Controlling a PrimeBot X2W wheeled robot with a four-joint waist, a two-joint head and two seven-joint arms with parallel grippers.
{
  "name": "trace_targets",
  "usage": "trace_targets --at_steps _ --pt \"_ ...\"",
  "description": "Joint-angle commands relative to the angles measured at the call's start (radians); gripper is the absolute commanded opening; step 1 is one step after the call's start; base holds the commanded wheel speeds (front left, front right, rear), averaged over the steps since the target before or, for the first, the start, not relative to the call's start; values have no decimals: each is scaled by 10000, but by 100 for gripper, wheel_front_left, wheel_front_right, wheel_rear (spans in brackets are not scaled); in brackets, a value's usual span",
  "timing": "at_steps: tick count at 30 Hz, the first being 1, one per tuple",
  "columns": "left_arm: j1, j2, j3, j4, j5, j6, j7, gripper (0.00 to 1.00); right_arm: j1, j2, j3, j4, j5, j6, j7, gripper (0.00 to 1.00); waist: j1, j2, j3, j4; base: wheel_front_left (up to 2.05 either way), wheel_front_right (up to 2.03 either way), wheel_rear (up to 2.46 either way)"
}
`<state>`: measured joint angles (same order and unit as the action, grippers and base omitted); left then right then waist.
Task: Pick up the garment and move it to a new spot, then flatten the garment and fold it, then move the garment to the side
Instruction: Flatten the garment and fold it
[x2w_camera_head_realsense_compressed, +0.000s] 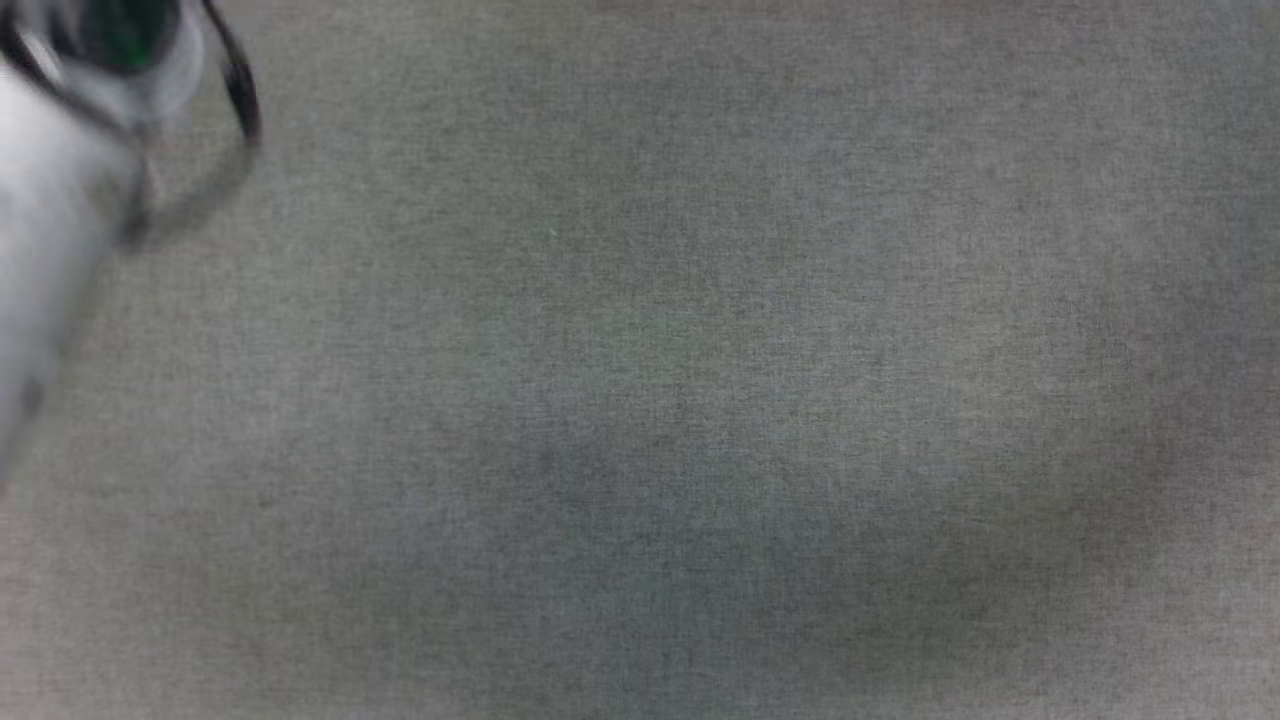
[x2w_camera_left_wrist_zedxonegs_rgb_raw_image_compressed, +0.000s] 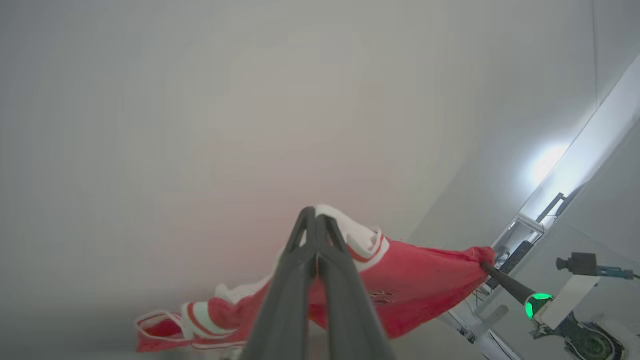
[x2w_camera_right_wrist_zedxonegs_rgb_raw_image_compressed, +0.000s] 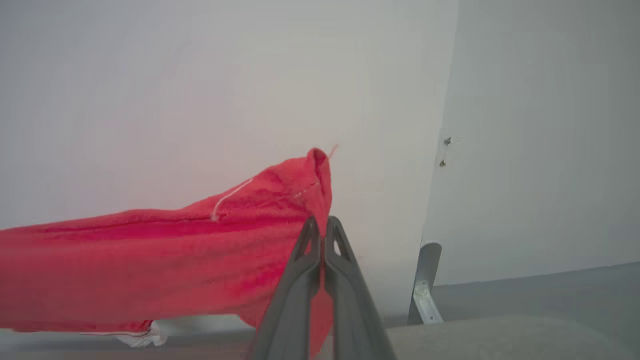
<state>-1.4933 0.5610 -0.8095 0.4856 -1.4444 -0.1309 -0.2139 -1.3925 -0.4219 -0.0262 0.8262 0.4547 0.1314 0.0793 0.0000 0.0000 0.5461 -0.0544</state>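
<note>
— Pale wall is filling the background, and a grey cloth surface is lying underneath. Where is the shirt sitting?

— It isn't sitting. The shirt is hanging in the air, stretched between the two sets of jaws. The left gripper is pinching the white, red-striped trim, with its jaws closed tight on it. The right gripper is clamping a plain red corner, with only a little fabric poking past its tips.

— Which way is it running?

— Its long axis is going straight from one pair of jaws to the other, trim end at the left jaws and red corner at the right. The middle is sagging a little beneath that line. A striped sleeve is dangling below and beyond the left jaws.

— What are you worrying about?

— I'm judging the right pinch as thin, so spreading the arms further could be dragging that corner out. The loose sleeve could also be tucking under the body while it's being laid down.
</note>
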Motion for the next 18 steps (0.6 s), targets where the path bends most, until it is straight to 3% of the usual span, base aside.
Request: trace_targets --at_steps 1,5,8,13,18 --pt "1130 214 -86 -562 -196 15 -253 0 992 -231 542 -433 570 -14 77 0 0 0 -113 66 0 0 0" --pt "3390 389 74 -1561 -243 13 -497 0 3097 -716 1269 -1704 1812 -14 485 0 0 0 -352 158 0 0 0" --pt "5036 364 998 -2249 153 13 -518 0 4772 -1161 1465 -2791 2595 -12 867 0 0 0 -520 178 0 0 0" --pt "7742 378 2001 -3716 876 11 -495 0 7337 -1642 1112 -4644 3396 -12 1347 0 0 0 -910 112 0 0 0" --pt "10098 758 2481 -5291 1463 10 -495 0 9663 -1776 398 -6528 3797 -12 1940 0 0 0 -1292 -18 0 0 0"
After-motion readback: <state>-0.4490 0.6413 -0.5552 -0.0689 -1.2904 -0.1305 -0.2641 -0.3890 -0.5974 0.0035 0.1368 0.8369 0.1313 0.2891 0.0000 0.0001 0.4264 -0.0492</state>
